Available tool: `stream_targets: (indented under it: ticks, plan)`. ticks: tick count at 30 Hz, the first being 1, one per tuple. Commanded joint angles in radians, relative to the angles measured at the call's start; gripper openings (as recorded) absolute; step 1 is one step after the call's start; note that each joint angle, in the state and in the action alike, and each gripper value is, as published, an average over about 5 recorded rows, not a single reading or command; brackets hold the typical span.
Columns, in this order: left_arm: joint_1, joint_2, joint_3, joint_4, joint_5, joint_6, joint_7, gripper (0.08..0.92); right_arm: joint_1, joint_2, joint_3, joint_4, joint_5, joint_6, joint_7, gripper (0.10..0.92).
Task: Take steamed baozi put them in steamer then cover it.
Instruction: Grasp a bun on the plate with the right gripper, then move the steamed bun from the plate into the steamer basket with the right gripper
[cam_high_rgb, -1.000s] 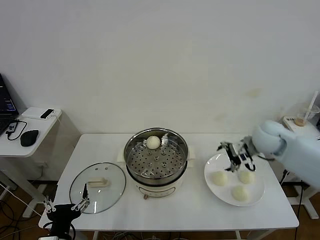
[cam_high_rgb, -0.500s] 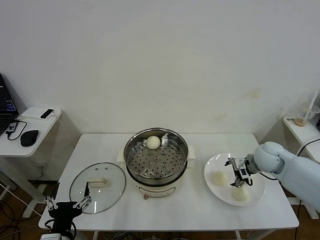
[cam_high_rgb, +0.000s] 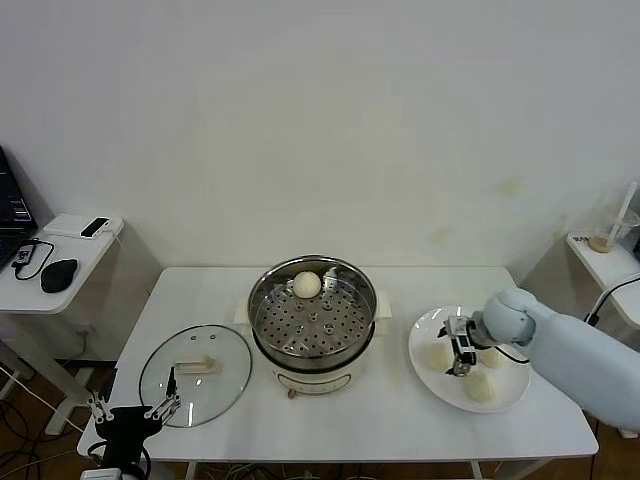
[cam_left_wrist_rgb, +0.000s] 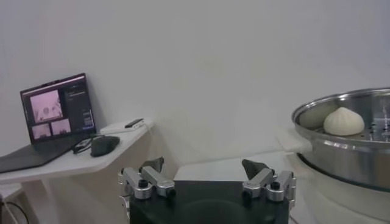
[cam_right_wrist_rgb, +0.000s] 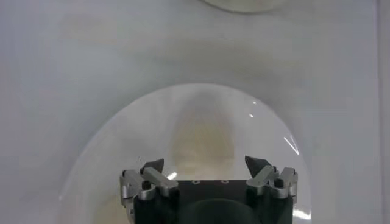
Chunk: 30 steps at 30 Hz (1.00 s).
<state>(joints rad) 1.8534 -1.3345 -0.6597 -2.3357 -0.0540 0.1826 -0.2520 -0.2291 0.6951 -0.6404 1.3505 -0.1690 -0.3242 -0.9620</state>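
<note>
The right gripper (cam_high_rgb: 455, 350) has come down onto the white plate (cam_high_rgb: 500, 400) at the right side of the table (cam_high_rgb: 400, 430). A second ago it hung higher, over the plate's far edge; half a second ago it was above the far right bun; now it sits low, between the bun nearest the steamer (cam_high_rgb: 437, 355) and the other two (cam_high_rgb: 481, 386). Its jaws are spread wide and grasp nothing. In the right wrist view the two fingertips (cam_right_wrist_rgb: 152, 165) stand apart over the plate (cam_right_wrist_rgb: 91, 158), with a pale shape between them that cannot be read with certainty as a bun.

One bun (cam_high_rgb: 306, 284) lies at the far side of the perforated tray inside the steamer (cam_high_rgb: 313, 318), which stands at the middle of the table. Three buns are on the plate, so the loading appears about one quarter done. The glass lid (cam_high_rgb: 195, 372) lies flat on the table to the left of the steamer, well apart from it; covering has not begun.

The left gripper (cam_high_rgb: 128, 414) is parked off the near left corner of the table, beside the lid, jaws released and empty; its wrist view confirms the spread fingers (cam_left_wrist_rgb: 152, 164) and shows the steamer (cam_left_wrist_rgb: 347, 140) with its one bun (cam_left_wrist_rgb: 343, 121).

Judgement: the descent indicates the second pick is in hand. The buns lie close together, so closing on one risks nudging or pinching a neighbour.
</note>
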Motion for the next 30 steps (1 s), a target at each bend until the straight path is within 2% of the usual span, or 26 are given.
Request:
stream_targets:
  ticks: [1, 6, 14, 17, 24, 30]
  plan:
    - [-0.001, -0.001, -0.004, 0.001, 0.0, 0.001, -0.001, 0.823, 0.006, 0.058, -0.014, -0.067, -0.011, -0.005, -0.014, 0.823]
    - [0.001, -0.002, -0.006, 0.001, 0.0, 0.001, -0.002, 0.823, 0.007, 0.062, -0.011, -0.08, -0.018, -0.004, -0.021, 0.804]
    - [0.002, -0.002, -0.007, -0.001, 0.0, 0.004, -0.001, 0.823, 0.021, 0.049, -0.012, -0.076, -0.014, -0.005, -0.042, 0.627]
    - [0.003, -0.001, -0.007, -0.003, 0.0, 0.004, -0.001, 0.823, 0.035, 0.041, -0.019, -0.075, -0.014, 0.001, -0.063, 0.586]
    - [0.004, 0.0, -0.008, -0.005, -0.002, 0.005, -0.001, 0.823, 0.103, 0.012, -0.045, -0.05, 0.011, 0.007, -0.083, 0.526]
    - [0.001, 0.005, -0.008, -0.007, -0.006, 0.007, 0.001, 0.823, 0.261, -0.047, -0.121, 0.013, 0.088, -0.007, -0.078, 0.538]
